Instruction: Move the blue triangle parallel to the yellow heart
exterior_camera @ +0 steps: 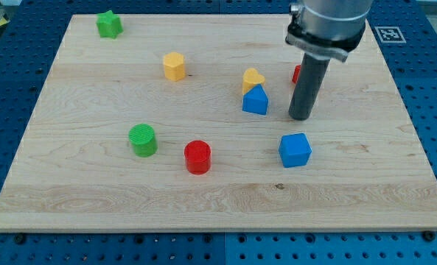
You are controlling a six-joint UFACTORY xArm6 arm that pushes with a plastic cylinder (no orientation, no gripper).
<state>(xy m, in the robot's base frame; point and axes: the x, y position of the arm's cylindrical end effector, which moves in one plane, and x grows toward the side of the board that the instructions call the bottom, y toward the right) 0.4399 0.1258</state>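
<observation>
The blue triangle (255,101) lies right of the board's middle. The yellow heart (252,78) sits just above it and touches it. My tip (301,118) rests on the board a short way to the right of the blue triangle, apart from it. A red block (297,74) is mostly hidden behind the rod, its shape unclear.
A blue cube (295,150) sits below my tip. A red cylinder (197,157) and a green cylinder (142,140) lie at lower left. A yellow hexagonal block (174,66) is at upper middle, a green star (109,24) at top left. The wooden board (71,199) sits on a blue pegboard.
</observation>
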